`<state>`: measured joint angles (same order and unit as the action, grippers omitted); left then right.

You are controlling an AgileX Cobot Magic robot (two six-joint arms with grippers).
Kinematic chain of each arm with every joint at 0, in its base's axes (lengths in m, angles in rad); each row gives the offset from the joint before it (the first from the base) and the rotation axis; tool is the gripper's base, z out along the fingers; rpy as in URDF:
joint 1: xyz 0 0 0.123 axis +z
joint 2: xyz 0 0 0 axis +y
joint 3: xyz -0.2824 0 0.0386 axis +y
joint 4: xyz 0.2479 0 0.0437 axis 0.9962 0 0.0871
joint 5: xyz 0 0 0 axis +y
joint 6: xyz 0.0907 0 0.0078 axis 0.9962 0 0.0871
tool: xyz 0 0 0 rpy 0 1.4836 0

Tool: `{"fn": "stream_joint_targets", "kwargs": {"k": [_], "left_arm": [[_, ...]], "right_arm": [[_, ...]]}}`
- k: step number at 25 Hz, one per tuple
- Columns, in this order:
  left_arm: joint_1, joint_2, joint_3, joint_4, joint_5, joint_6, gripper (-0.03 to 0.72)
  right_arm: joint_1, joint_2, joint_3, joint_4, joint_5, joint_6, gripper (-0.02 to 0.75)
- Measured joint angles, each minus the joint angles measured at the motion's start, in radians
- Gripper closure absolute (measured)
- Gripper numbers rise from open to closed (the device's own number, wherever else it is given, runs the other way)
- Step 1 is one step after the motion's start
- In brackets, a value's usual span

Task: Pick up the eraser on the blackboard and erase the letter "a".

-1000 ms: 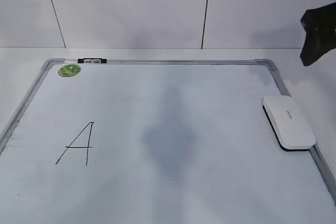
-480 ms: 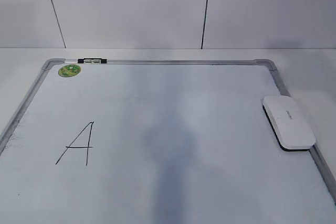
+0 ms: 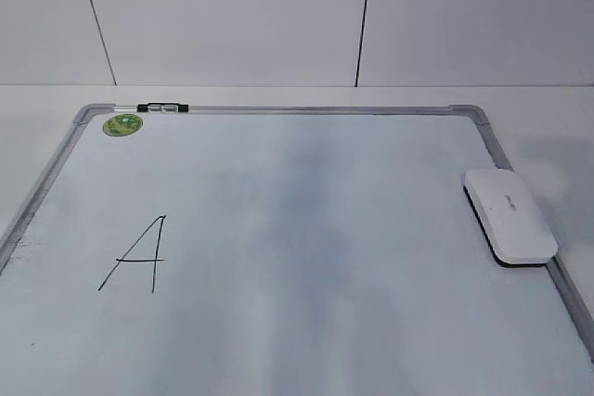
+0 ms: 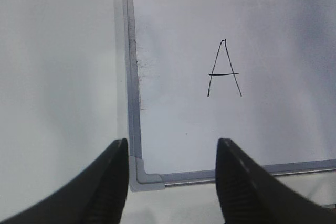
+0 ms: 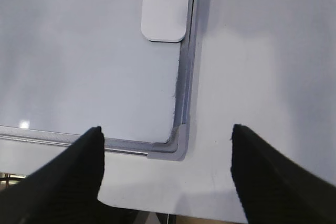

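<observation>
The white eraser point(image 3: 510, 215) lies flat on the right edge of the blackboard point(image 3: 278, 109), partly over its frame. In the right wrist view the eraser point(image 5: 165, 6) is far ahead of my open right gripper point(image 5: 167, 129), which hangs over the blackboard's near right corner point(image 5: 176, 145) with nothing in it. My left gripper point(image 4: 173, 145) is open and holds nothing above the near left corner point(image 4: 142, 179). The letter "a" shows as a capital A. The only writing is an angular capital A point(image 3: 139, 255) on the left, also in the left wrist view as the capital A point(image 4: 224, 69).
A green round sticker point(image 3: 122, 123) sits in the far left corner, with a small black clip point(image 3: 162, 108) on the top frame beside it. A white panelled wall stands behind. The table's front edge point(image 5: 157, 205) runs just under my right gripper.
The dark arm seen at the upper right of the exterior view a second ago has left that view. The eraser and the capital A have not moved.
</observation>
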<state>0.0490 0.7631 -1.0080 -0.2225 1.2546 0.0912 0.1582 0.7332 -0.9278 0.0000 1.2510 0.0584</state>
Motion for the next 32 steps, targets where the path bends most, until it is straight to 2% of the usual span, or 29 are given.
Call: {"fn": "stream_joint_targets", "kwargs": {"k": [10,16,20,24,32], "left_arm": [[0.000,-0.391,0.282,0.007,0.010,0.000,0.287],[0.000,-0.492,0.443,0.015,0.010,0.000,0.299],[-0.018,-0.495,0.460,0.030,-0.025,0.000,0.312],[-0.029,-0.495,0.461,0.098,-0.049,0.000,0.314],[-0.051,-0.496,0.464,0.093,-0.045,0.000,0.319]], "right_arm": [[0.000,-0.264,0.188,-0.026,0.007,0.000,0.145],[0.000,-0.340,0.303,-0.051,0.009,0.000,0.145],[0.000,-0.346,0.381,-0.055,-0.028,0.000,0.145],[0.000,-0.346,0.413,-0.055,-0.085,0.000,0.145],[0.000,-0.346,0.419,-0.059,-0.098,0.000,0.145]]}}
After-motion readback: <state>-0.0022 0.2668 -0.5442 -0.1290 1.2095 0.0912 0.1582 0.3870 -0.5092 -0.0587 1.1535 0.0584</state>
